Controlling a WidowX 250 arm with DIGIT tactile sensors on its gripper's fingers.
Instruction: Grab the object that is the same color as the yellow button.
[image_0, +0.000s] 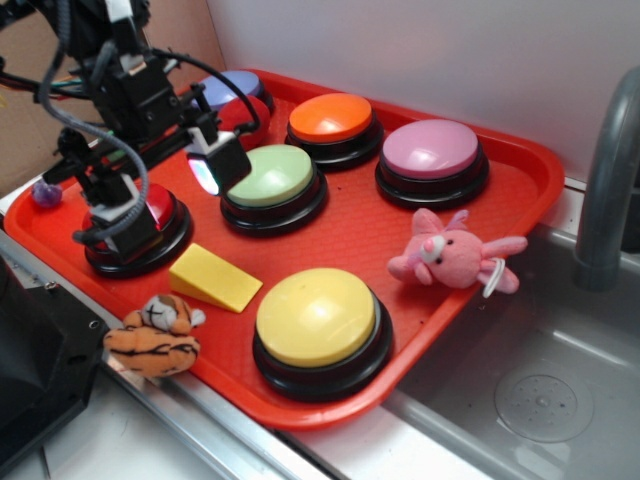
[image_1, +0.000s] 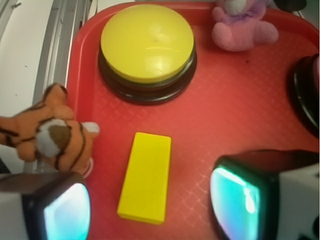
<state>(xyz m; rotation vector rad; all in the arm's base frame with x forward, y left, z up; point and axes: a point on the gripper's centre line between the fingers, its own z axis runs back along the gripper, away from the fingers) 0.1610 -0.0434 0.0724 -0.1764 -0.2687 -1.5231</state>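
We find the gripper (image_1: 150, 210) with jaws apart, holding nothing, above the yellow wedge (image_1: 145, 176). The wedge lies flat on the red tray (image_0: 520, 165), between yellow button (image_0: 316, 316) and tiger plush (image_1: 47, 132).

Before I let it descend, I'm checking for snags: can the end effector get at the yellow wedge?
Probably yes: the end effector is open, the yellow wedge lies bare between its fingers, the tiger plush alongside.
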